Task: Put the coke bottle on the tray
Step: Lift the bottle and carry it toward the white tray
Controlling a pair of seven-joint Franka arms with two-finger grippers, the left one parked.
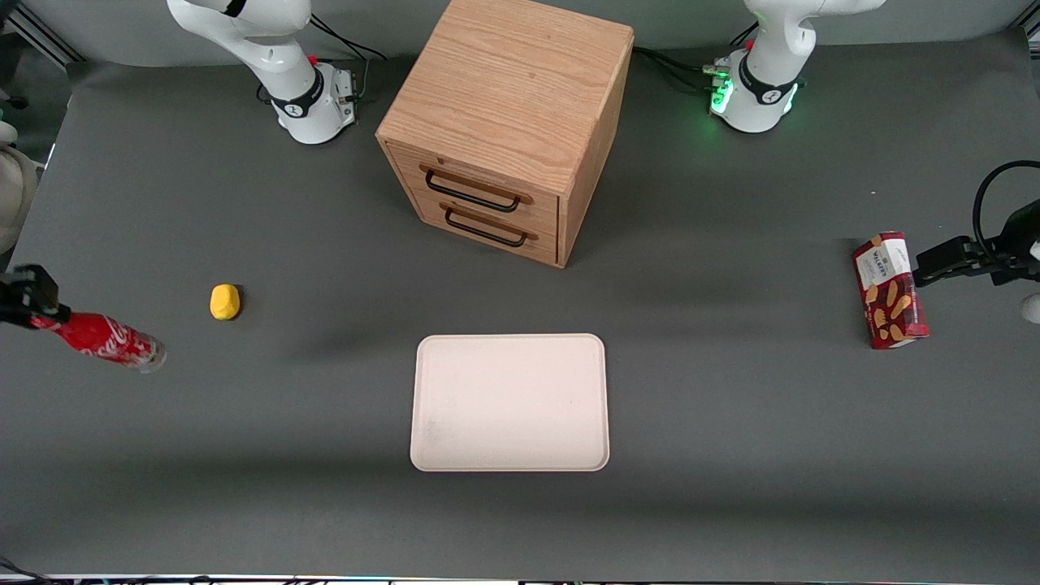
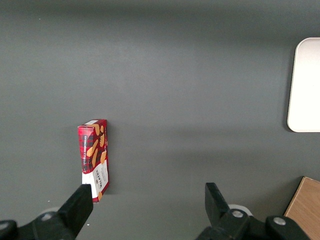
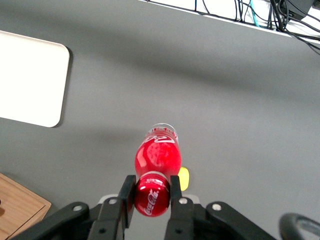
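The coke bottle [image 1: 106,340] [image 3: 156,160], slim with a red cap, red label and clear base, hangs upright in the air toward the working arm's end of the table. My right gripper [image 1: 36,318] [image 3: 152,194] is shut on its red cap, both fingers pressed against the cap's sides. The cream-white tray [image 1: 510,402] [image 3: 30,80] lies flat near the table's front middle, well apart from the bottle, with nothing on it.
A small yellow object [image 1: 225,301] [image 3: 184,178] lies on the table beside the bottle. A wooden two-drawer cabinet [image 1: 508,122] stands farther from the front camera than the tray. A red biscuit box [image 1: 890,290] [image 2: 94,158] lies toward the parked arm's end.
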